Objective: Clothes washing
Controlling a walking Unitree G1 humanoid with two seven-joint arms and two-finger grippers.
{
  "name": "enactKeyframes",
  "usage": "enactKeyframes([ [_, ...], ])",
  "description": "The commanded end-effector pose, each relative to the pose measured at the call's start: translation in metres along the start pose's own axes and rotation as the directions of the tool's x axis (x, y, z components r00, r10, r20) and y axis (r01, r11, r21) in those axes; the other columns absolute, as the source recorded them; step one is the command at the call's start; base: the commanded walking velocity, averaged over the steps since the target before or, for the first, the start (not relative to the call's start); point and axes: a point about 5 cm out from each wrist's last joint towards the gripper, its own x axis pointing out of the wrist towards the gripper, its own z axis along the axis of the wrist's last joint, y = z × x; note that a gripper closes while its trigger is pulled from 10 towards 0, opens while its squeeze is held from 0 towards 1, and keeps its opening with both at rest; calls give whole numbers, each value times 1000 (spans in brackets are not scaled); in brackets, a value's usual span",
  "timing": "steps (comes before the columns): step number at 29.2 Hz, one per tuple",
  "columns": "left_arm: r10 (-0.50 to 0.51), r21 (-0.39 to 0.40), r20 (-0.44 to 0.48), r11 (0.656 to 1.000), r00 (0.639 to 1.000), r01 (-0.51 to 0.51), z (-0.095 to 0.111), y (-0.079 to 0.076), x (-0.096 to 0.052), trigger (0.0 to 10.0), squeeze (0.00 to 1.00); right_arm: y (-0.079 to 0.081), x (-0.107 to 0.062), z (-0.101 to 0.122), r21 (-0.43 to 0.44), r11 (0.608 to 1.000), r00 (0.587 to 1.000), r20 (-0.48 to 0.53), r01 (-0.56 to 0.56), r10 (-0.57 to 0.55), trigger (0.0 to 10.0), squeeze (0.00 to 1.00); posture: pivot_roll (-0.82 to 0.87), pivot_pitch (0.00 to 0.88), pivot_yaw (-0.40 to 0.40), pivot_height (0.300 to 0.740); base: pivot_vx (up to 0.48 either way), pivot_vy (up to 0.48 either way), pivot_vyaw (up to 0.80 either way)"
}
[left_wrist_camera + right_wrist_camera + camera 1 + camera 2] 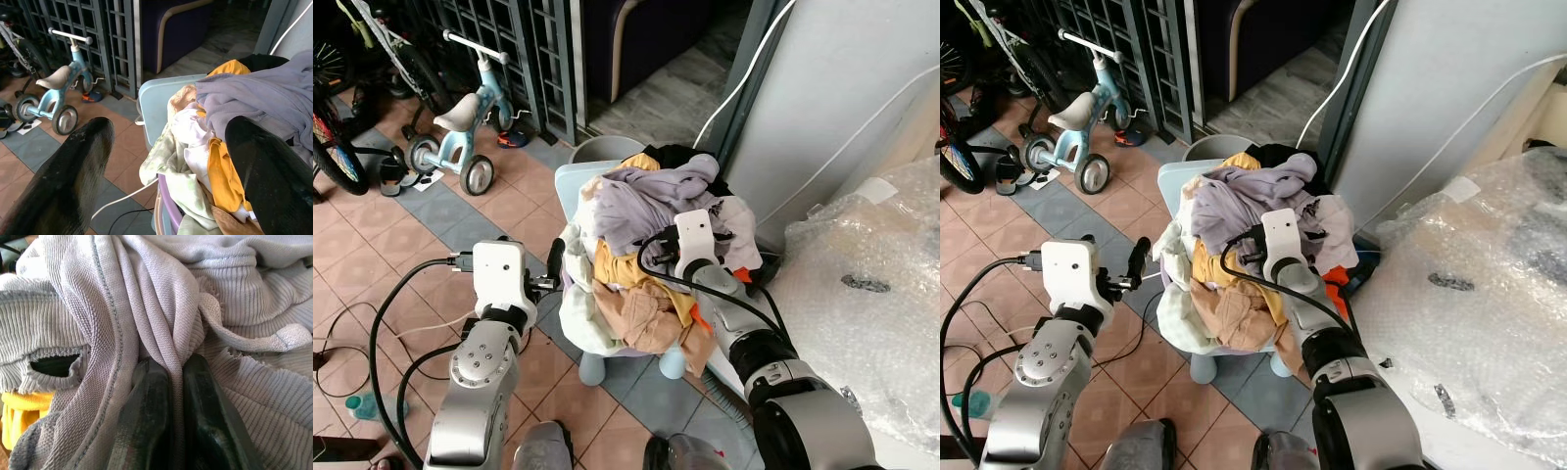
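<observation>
we find our right gripper [175,382] pinching a fold of the grey garment [146,308] atop the laundry basket [570,186]; left gripper [171,161] spread wide beside it.

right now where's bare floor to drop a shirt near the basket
Bare tiles lie between the laundry basket and the blue tricycle, beyond the open left gripper. A smaller patch sits by the basket's feet. It is crowded on the clothes pile, where the right gripper pinches a grey shirt, and toward the bubble wrap.
</observation>
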Motion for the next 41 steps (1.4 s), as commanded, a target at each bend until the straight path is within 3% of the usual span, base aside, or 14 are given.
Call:
enactKeyframes([
  [1,12,4,4,1000,1000,-12,0,1,1,10000,0,-3,-1,8,28,1000,999,49,5,-7,0,0,154,127,-42,740,0,0,0],
  [8,13,3,13,1000,1000,-13,-1,-2,4,10000,0,-1,-8,45,41,999,959,282,-10,-2,0,0,149,136,-46,740,0,0,0],
  [11,5,4,10,1000,1000,-5,-2,-8,5,10000,0,-2,-19,58,27,1000,924,381,11,-21,0,0,129,124,-54,740,0,0,0],
  [13,15,10,7,1000,1000,-15,-2,-9,6,10000,0,-8,-26,60,26,999,911,410,41,-48,0,0,120,119,-61,740,0,0,0],
  [19,101,57,-11,993,995,-101,-7,-7,10,10000,0,-43,-74,77,-17,981,807,570,195,-150,0,0,90,102,-58,740,0,0,0],
  [21,101,57,-11,993,995,-101,-7,-7,10,10000,0,-43,-74,77,-17,981,807,570,195,-150,0,0,90,102,-58,740,0,0,0],
  [23,76,57,10,995,997,-77,-5,-9,13,10000,0,-50,-86,86,-33,968,775,606,251,-180,0,0,72,93,-43,740,0,0,0],
  [29,65,56,31,996,997,-66,-2,-13,16,10000,0,-51,-91,93,-30,963,772,605,267,-195,0,0,67,86,-33,740,0,0,0],
  [30,61,58,32,996,998,-63,-2,-15,17,10000,0,-51,-89,92,-33,963,784,589,268,-198,4431,0,70,86,-30,740,0,0,0],
  [31,49,61,37,997,998,-51,-2,-18,17,10000,0,-51,-85,89,-25,963,802,559,270,-210,10000,0,79,84,-31,740,0,0,0],
  [41,86,64,28,994,996,-87,-3,-9,16,10000,0,-37,-75,90,-23,976,824,541,216,-169,10000,0,106,87,-33,740,0,0,-629],
])
